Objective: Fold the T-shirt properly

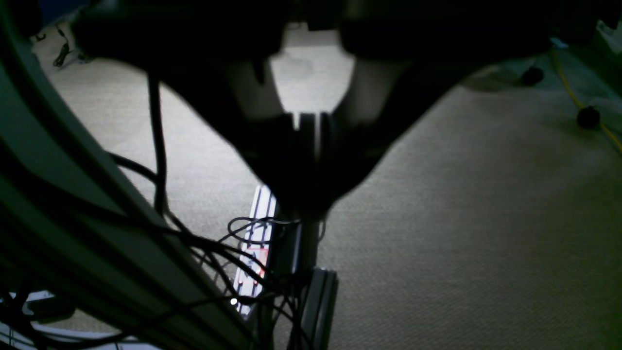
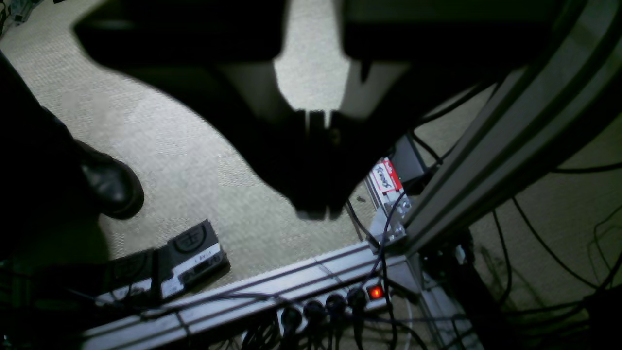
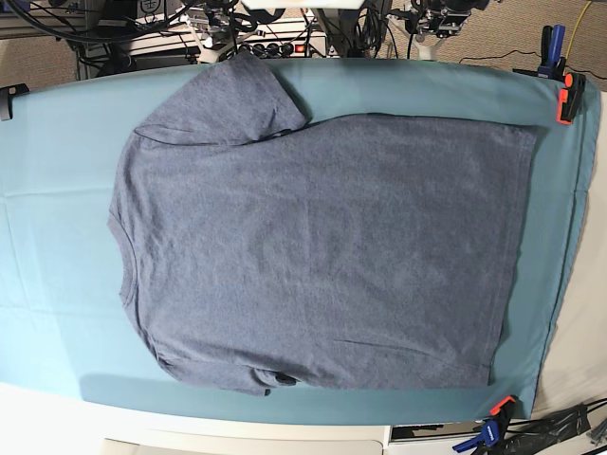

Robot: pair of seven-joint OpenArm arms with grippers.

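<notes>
One T-shirt [image 3: 322,256] is lying flat on the teal surface [image 3: 57,265], its neck pointing to 9 o'clock. Both claws are hanging over the carpet floor [image 1: 486,218], away from it: left claw [image 1: 303,121] pressed together, right claw [image 2: 316,119] pressed together too.

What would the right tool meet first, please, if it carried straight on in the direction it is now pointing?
Probably the carpet. The right tool is shut and points down at the floor, clear of the aluminium frame rail and the foot pedal; depth is unclear, so the rail could come first.
</notes>
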